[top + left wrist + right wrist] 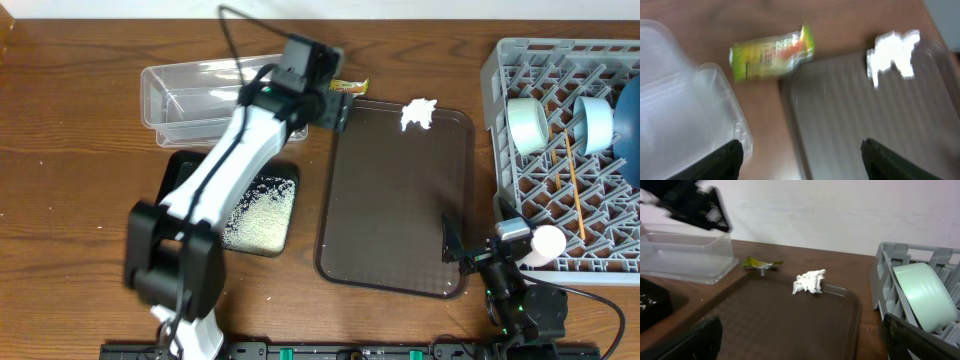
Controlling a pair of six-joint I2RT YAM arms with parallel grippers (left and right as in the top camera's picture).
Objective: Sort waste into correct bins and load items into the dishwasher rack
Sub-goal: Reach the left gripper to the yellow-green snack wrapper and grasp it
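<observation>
Left gripper (800, 162): jaws wide, nothing between; above wrapper (771, 51), not touching.

Wrapper flat on bare table (840, 20), between corner of tub (675, 100) and far corner of brown tray (840, 115); just beside both.

Tissue (891, 51) on brown tray at its far edge, apart from wrapper; rice (262, 215) in black tray (178, 168); tub apparently empty.

Right gripper (805, 345): jaws wide, empty; raised, at right edge of brown tray, beside rack (879, 280); well apart from wrapper.

Step in hand, as judged: pick of wrapper, probably for tub, rice being in black tray.

Risks from here:
- thin, flat foil on wood; fingertips likely to skate over it or pinch only a crease; slip on lift;
- little room either side; one finger down on tub rim or tray lip means a blocked close, or a light tub shoved askew;
- sideways nudge on descent; wrapper pushed against or under tray lip, harder to reach;
- wrist view blurred; exact alignment over wrapper not readable;
- release too early over tub edge; wrapper back on table or into wrong bin.
</observation>
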